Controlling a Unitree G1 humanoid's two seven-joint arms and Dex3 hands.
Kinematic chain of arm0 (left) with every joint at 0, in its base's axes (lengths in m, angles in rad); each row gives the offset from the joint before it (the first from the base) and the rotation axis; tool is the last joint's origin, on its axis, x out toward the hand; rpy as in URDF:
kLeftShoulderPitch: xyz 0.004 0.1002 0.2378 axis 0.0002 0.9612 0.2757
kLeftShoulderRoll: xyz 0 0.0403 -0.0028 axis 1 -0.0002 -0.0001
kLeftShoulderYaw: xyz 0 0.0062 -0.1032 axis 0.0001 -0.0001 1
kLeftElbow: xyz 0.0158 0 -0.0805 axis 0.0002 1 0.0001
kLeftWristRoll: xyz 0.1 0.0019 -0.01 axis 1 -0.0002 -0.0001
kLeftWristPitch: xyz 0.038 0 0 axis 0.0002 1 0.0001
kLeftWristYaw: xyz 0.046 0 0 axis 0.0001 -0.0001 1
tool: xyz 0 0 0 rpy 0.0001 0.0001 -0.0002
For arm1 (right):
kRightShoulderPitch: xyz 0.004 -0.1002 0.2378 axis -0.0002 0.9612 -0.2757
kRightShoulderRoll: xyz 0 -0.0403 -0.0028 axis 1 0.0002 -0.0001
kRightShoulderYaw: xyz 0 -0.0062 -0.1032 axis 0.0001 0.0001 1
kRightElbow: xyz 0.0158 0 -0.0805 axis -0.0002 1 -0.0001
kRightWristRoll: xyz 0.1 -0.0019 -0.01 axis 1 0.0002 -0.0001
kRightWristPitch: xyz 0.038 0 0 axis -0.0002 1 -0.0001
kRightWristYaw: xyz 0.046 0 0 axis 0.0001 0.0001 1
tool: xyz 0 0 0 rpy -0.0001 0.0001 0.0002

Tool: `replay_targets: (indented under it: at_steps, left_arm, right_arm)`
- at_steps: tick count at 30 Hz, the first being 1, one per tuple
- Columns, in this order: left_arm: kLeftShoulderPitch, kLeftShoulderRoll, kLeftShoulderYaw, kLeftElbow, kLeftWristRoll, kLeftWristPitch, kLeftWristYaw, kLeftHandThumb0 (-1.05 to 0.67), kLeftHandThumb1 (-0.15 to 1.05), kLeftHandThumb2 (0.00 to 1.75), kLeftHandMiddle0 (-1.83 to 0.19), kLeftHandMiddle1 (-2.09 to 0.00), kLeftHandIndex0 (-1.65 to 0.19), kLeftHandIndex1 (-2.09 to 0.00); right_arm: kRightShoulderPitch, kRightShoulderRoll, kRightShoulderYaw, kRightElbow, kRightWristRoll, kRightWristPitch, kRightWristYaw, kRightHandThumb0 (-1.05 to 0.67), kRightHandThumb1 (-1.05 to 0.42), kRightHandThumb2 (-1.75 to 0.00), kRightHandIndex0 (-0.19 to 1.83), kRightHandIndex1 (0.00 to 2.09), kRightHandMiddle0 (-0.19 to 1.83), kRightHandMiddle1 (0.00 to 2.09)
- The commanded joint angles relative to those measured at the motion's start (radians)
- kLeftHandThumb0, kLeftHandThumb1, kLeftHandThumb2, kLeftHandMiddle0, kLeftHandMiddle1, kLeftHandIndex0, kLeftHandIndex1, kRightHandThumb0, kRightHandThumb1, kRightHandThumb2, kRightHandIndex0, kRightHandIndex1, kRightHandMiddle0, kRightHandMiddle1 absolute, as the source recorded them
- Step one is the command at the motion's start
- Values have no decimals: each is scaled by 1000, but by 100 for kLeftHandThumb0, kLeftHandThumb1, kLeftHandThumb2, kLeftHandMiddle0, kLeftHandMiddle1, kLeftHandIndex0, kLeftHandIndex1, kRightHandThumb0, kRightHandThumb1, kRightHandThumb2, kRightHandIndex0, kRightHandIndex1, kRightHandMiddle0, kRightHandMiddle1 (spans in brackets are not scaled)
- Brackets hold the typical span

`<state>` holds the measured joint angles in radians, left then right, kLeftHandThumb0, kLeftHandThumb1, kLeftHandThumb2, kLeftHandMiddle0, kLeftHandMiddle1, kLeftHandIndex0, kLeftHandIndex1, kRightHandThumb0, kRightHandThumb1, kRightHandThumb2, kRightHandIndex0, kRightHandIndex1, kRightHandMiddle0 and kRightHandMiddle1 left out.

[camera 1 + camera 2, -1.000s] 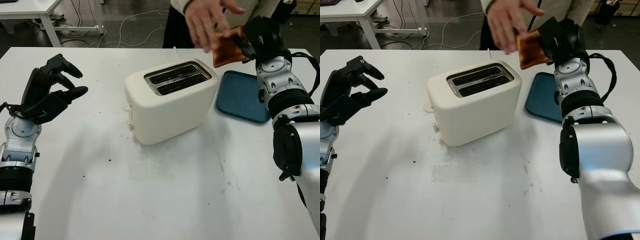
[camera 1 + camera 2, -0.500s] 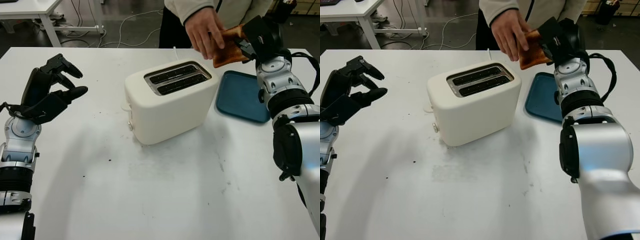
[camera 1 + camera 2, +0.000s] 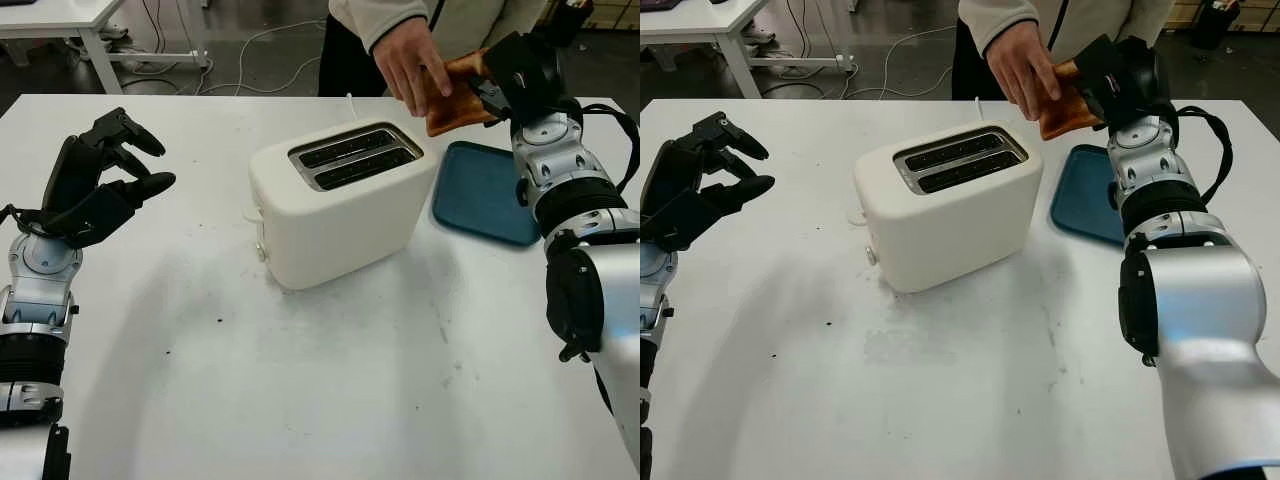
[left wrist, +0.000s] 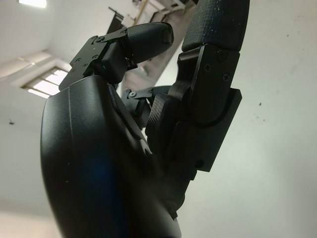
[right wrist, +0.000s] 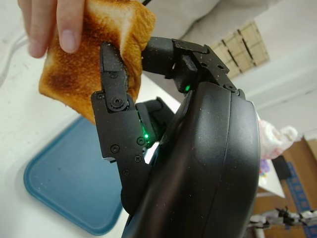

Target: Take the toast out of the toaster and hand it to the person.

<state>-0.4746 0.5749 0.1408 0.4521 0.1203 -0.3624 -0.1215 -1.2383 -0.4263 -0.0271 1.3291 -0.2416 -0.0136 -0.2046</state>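
The robot's right hand [image 3: 510, 75] is raised above the far side of the white bench [image 3: 330, 380], its black fingers [image 5: 115, 94] clamped on a browned slice of toast [image 5: 94, 54]. A person's hand [image 3: 410, 62] reaches in from beyond the bench and grips the same slice on the side away from the robot's hand, fingertips [image 5: 69, 25] pressed on its face, so both hold the toast at once. Below the right hand and close beside its forearm, a blue tray [image 3: 480, 195] lies on the bench. The cream two-slot toaster [image 3: 340, 205] stands toward the middle of the bench, to the left of the right hand and lower, both slots showing dark. The left hand [image 3: 100, 185] hangs open above the bench's left side, well apart from the toaster, holding nothing. Dark crumbs [image 3: 219, 321] speck the bench between the left hand and the toaster.
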Motion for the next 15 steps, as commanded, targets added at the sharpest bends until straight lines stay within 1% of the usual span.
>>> replay_targets:
  at_steps: [1, 4, 7, 10, 15]
  left_arm:
    - [5, 2, 4, -1, -2, -9, -2, -105, 92, 17, -52, -150, -39, -149]
    - [4, 0, 4, 0, -1, -6, 1, -105, 92, 16, -52, -151, -39, -151]
    - [3, -1, 5, 1, -3, -6, 2, -105, 92, 15, -52, -151, -39, -151]
    - [1, -1, 4, 4, -1, -8, 4, -105, 92, 15, -52, -151, -39, -151]
    - [2, 0, 3, -1, 2, -5, 4, -105, 92, 16, -53, -152, -39, -151]
  right_arm:
    - [-12, -2, -3, -1, 3, -10, -3, -35, -92, -24, 89, 175, 44, 175]
    - [-9, -2, -3, -1, 1, -18, -6, -36, -92, -23, 83, 175, 48, 175]
    - [-15, -1, -6, 0, 2, -3, -8, -36, -92, -22, 84, 175, 49, 175]
    - [-12, -1, -14, -1, 11, -16, -3, -34, -92, -23, 86, 175, 47, 175]
    - [-15, 5, -32, -1, 25, -13, -11, -33, -92, -18, 87, 175, 56, 175]
